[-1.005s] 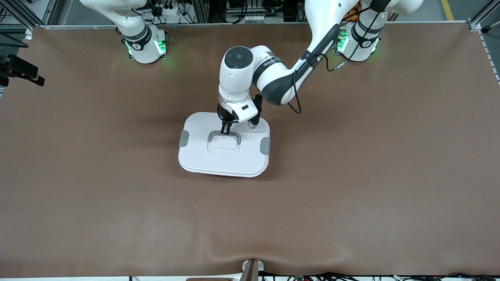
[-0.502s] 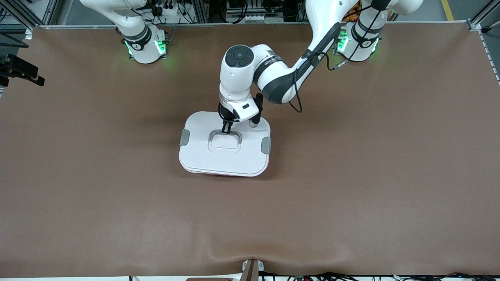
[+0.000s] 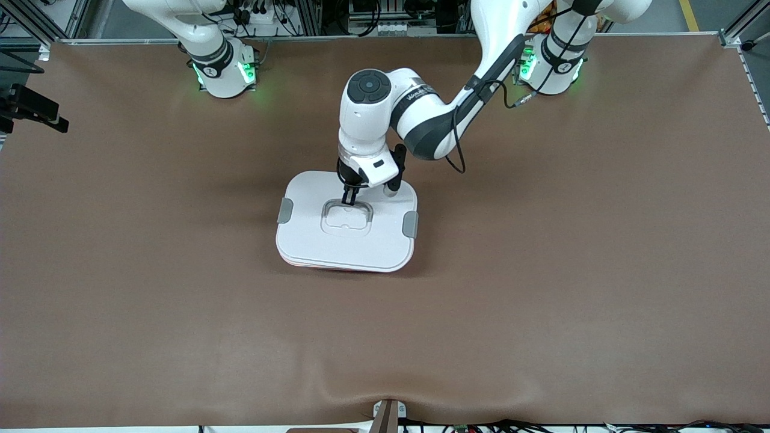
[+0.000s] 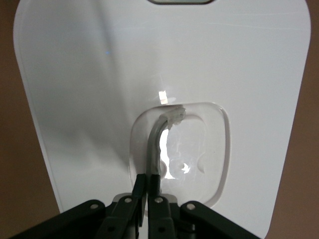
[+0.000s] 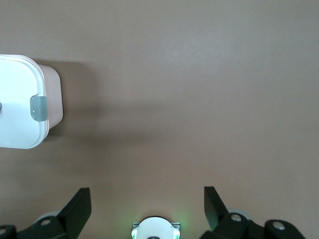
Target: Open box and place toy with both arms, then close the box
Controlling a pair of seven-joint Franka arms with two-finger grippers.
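- Front view: I see the box (image 3: 346,225) near the middle of the table (image 3: 601,270), its white lid (image 3: 313,240) on, with a thin strip of pink showing under the lid edge nearest the camera.
- One grey clip (image 3: 284,211) sits on the lid's side toward the right arm's end of the table, the other clip (image 3: 410,224) on the side toward the left arm's end.
- The left arm (image 3: 421,114) reaches in from its base and points straight down over the lid; the left gripper (image 3: 348,197) is at the edge of the recessed handle (image 3: 346,218) that lies farther from the camera.
- Of the right arm (image 3: 204,42) I see only the base, lower links and gripper; it waits, away from the box.
- I cannot see the toy in any view.
- Left wrist view: my left gripper (image 4: 148,185) is clenched, its two fingers (image 4: 139,186) pinched tight on the grey handle (image 4: 157,142), which arches up out of the clear recess in the lid (image 4: 89,89).
- Right wrist view: the right gripper (image 5: 147,206) is released, fingers (image 5: 77,209) spread wide and holding nothing, up over bare table.
- At the picture's edge I see a corner of the box (image 5: 52,97) with one grey clip (image 5: 38,108) on the lid (image 5: 15,99).
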